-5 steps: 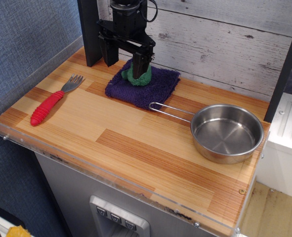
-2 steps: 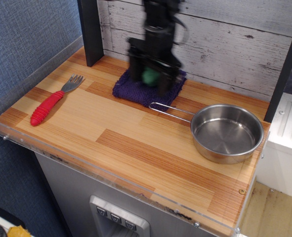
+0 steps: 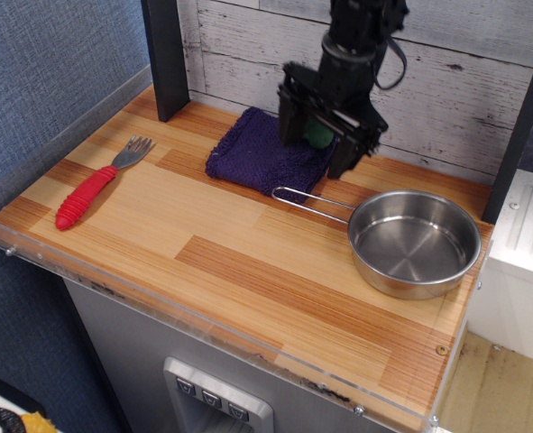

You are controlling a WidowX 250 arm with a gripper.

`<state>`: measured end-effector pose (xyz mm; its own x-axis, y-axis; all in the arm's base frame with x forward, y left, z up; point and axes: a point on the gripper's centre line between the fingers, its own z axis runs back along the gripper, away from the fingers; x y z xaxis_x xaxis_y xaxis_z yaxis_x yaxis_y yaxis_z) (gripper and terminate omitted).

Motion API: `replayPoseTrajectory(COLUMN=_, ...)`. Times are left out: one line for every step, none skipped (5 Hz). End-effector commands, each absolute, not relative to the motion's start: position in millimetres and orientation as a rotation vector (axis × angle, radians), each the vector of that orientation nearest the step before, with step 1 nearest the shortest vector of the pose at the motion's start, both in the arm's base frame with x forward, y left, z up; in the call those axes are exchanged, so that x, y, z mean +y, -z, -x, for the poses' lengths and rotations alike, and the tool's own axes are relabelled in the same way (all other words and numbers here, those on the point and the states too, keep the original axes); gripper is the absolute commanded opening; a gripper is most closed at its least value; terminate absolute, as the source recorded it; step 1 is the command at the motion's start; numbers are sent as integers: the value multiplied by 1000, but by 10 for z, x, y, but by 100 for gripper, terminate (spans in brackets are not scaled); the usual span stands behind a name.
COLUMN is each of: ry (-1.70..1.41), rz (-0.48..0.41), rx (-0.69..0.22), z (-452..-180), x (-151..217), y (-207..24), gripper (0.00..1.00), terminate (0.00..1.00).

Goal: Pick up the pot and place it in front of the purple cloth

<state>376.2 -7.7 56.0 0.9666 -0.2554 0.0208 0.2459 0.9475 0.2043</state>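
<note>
The pot (image 3: 415, 244) is a shallow shiny steel pan at the right of the wooden table, with its wire handle (image 3: 307, 202) pointing left toward the cloth. The purple cloth (image 3: 252, 153) lies at the back middle. My gripper (image 3: 316, 155) hangs over the cloth's right end, just behind the tip of the handle, jaws wide apart. A green toy (image 3: 317, 133) shows between the fingers; I cannot tell whether they touch it. The pot is not held.
A fork with a red handle (image 3: 90, 188) lies at the left. A black post (image 3: 165, 54) stands at the back left, and a plank wall (image 3: 464, 81) runs behind. A clear plastic lip (image 3: 203, 307) lines the front and left edges.
My gripper has moved right, from the cloth's left part to its right end. The green toy moved right with it, and the cloth slid slightly right. The pot has not moved.
</note>
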Motion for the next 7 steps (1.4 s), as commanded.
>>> replayPoseTrajectory(ry=206, rz=-143, rx=-175, z=-3715, x=62, y=-994, gripper=100, terminate=0)
replayPoseTrajectory(ry=238, rz=-76, rx=-203, z=-3767, x=-105, y=-1003, gripper=100, terminate=0)
replayPoseTrajectory(ry=308, rz=5, rx=-210, z=-3848, x=-337, y=-894, gripper=100, terminate=0)
replayPoseTrajectory(ry=359, rz=11, rx=-185, z=-3900, x=-535, y=-788, gripper=100, terminate=0)
replayPoseTrajectory(ry=405, rz=16, rx=-163, z=-3916, x=-683, y=-637, gripper=100, terminate=0)
replayPoseTrajectory(ry=445, rz=12, rx=-130, z=-3924, x=-793, y=-490, gripper=100, terminate=0)
replayPoseTrajectory(ry=464, rz=-3, rx=-107, z=-3917, x=-834, y=-422, gripper=100, terminate=0)
